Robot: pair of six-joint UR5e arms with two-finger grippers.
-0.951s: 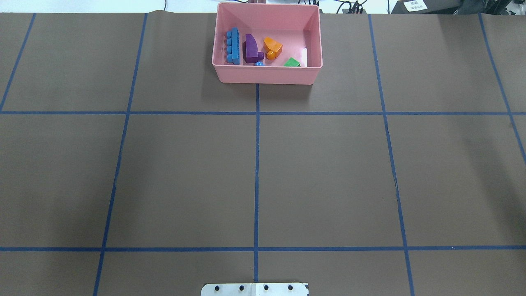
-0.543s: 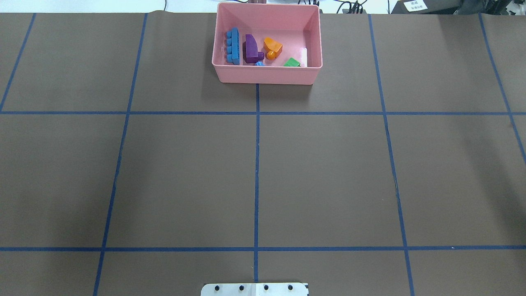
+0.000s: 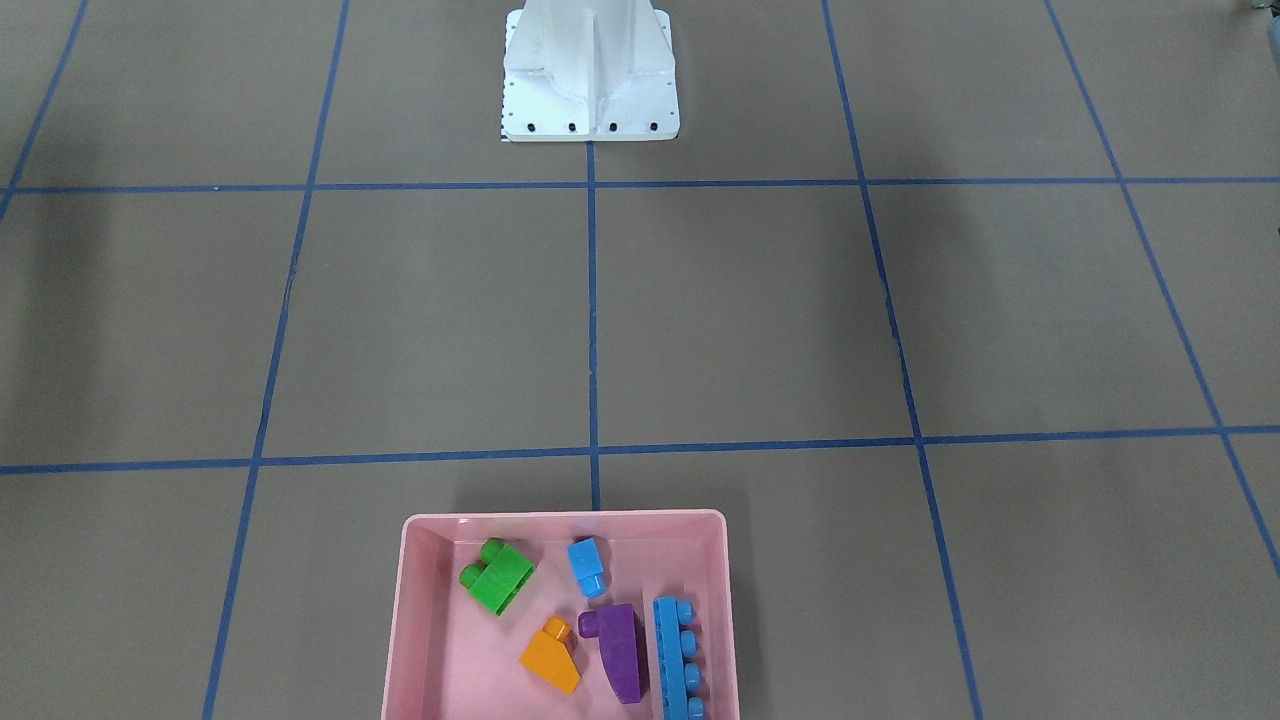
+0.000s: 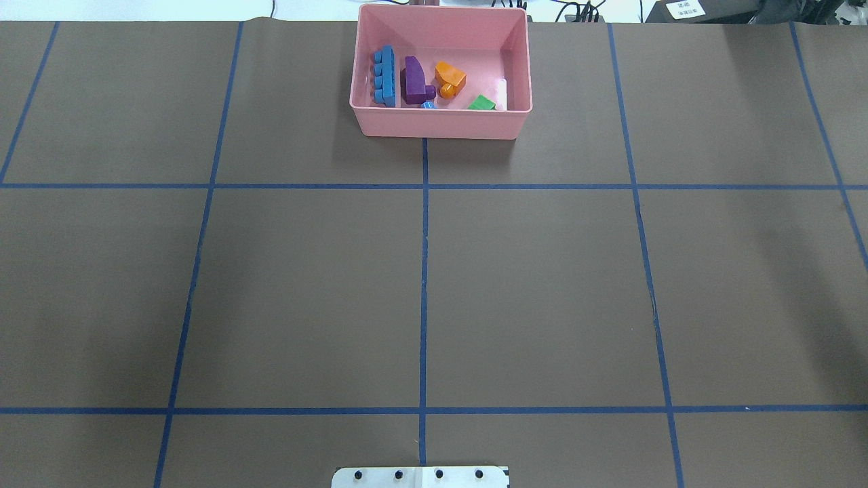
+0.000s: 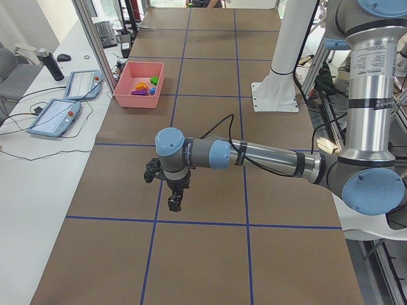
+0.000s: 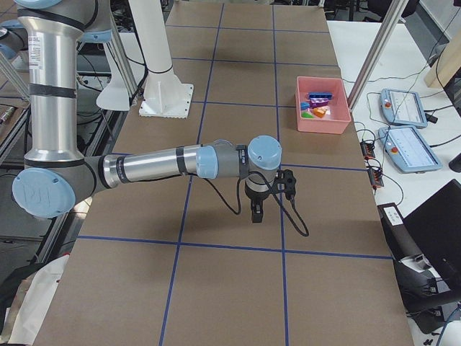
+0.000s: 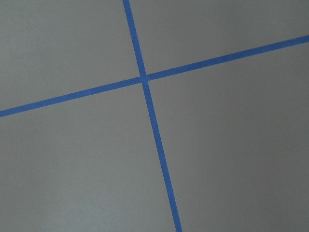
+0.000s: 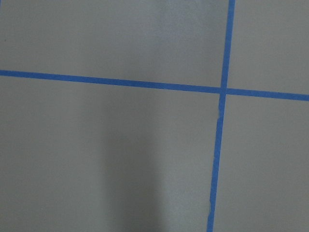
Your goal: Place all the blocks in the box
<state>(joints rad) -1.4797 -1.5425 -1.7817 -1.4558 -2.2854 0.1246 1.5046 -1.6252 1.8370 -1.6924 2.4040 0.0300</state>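
Observation:
The pink box [image 4: 441, 126] stands at the far middle of the table. All five blocks lie inside it: the long light-blue one [image 4: 385, 74], purple sloped [image 4: 412, 80], orange sloped [image 4: 450, 77], green [image 4: 481, 103] and small light-blue [image 4: 428, 104]. The front-facing view shows them too, green [image 3: 497, 577] nearest the robot. My left gripper [image 5: 175, 202] hangs over bare table, far from the box [image 5: 135, 100]. My right gripper [image 6: 257, 210] likewise hangs over bare table. They show only in the side views, so I cannot tell if they are open or shut.
The white robot base [image 3: 590, 80] stands at the table's near middle edge. Blue tape lines cross the brown table cover. Teach pendants [image 5: 54, 116] lie on the white side table beyond the box, with cables beside them.

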